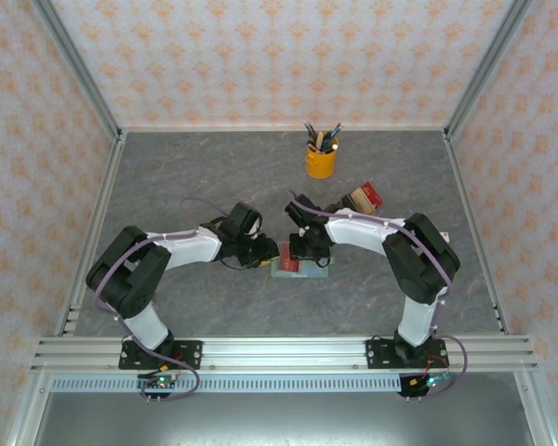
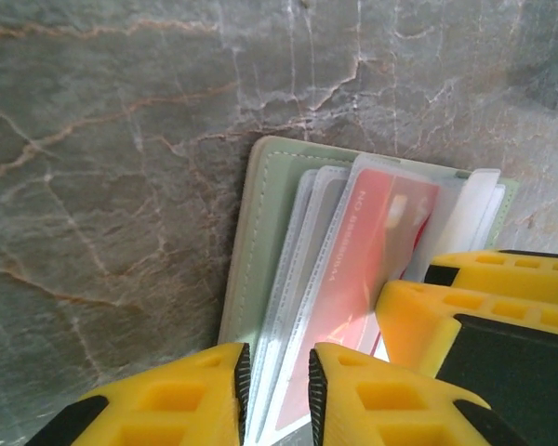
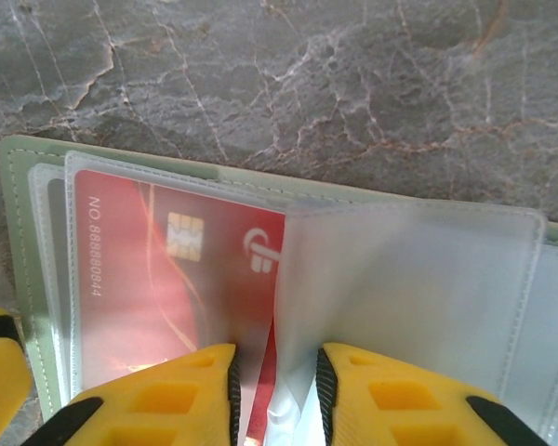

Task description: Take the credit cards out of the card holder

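Top view: my two arms bend inward over the grey marbled desk [image 1: 167,177]. My left fingers [image 1: 267,251] and right fingers [image 1: 303,249] meet at the card holder [image 1: 312,271] mid-desk. Patterned walls [image 1: 260,56] surround.

Left wrist: the holder lies open and its clear sleeves [image 2: 302,242] run between my narrowly parted fingers; I cannot tell if they pinch.

Right wrist: the red card [image 3: 158,269], printed "NO. 8888…" with a chip, is sleeved. A sleeve fold sits between my narrowly parted fingers; I cannot tell if they grasp it.
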### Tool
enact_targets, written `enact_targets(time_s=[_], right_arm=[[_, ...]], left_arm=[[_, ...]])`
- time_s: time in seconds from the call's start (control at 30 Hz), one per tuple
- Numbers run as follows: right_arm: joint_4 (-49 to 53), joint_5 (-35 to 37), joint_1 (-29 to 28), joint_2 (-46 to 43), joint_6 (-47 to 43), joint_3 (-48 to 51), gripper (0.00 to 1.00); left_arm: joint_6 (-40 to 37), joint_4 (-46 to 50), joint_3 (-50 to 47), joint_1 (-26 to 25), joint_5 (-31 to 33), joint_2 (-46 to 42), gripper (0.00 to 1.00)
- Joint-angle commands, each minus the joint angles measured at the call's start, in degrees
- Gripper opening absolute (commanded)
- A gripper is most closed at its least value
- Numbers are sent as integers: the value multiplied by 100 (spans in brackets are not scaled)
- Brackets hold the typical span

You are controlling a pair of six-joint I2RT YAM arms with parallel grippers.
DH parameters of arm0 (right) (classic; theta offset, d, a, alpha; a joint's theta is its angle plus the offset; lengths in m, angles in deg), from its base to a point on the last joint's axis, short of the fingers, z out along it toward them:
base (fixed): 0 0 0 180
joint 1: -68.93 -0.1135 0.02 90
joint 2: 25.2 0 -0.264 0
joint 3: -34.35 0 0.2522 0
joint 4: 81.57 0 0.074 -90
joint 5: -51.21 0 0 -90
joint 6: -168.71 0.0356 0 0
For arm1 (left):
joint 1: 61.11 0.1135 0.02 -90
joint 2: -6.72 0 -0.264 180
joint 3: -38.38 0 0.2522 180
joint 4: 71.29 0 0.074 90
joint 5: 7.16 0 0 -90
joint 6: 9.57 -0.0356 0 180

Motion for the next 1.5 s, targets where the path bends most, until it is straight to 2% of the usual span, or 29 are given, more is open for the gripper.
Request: enact_targets(time_s=[0.0, 0.5, 0.73, 1.2, 1.47], right_arm=[[150, 530, 28, 600, -22, 412, 29], [-52, 374, 98, 600, 0, 586, 28], [-123, 311, 116, 636, 18, 630, 26], [-171, 284, 133, 665, 40, 674, 24], [-206, 249, 133, 684, 38, 674, 24]], left_arm=[[-31, -165, 254, -34, -52, 79, 26], [-465, 461, 1067, -25, 333, 882, 26], [-637, 707, 1016, -5, 669, 780, 27], [-1135, 1231, 1175, -9, 903, 718, 27], [-1041, 786, 1150, -40, 279, 1016, 26]])
